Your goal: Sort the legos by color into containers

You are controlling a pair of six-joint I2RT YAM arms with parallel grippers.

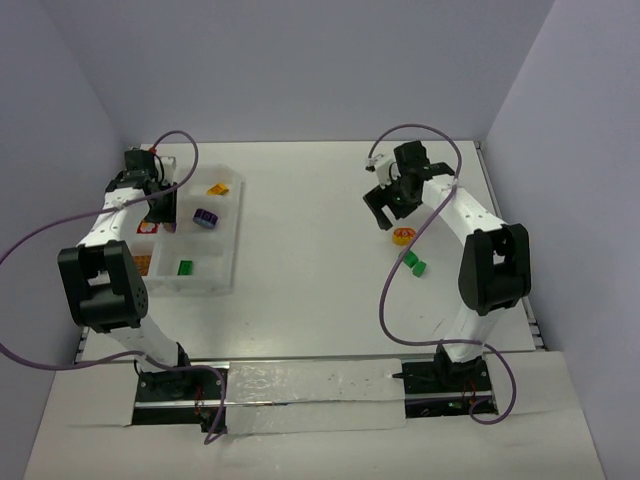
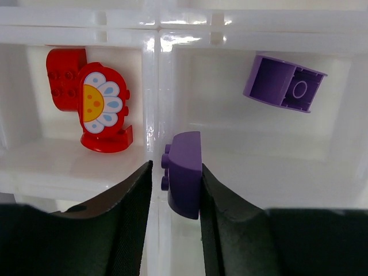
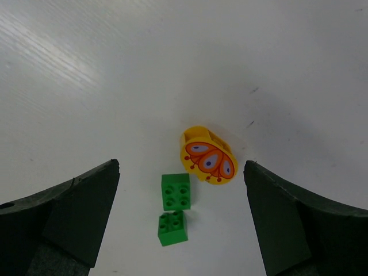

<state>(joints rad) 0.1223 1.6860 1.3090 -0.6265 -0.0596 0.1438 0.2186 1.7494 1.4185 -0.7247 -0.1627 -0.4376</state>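
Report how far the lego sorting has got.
Done: a red flower piece and a purple brick lie in separate compartments of the tray. In hand: a second purple piece sits between the left jaws by that brick's compartment, grip unclear. Left: a yellow butterfly piece and two green bricks on the table, under the open right jaws.

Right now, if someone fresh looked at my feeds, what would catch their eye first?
Probably the purple brick between the left gripper's fingers, right at the tray wall that separates a red flower piece from a second purple brick. Next, the yellow butterfly piece and two green bricks on the table, beneath the open right gripper.
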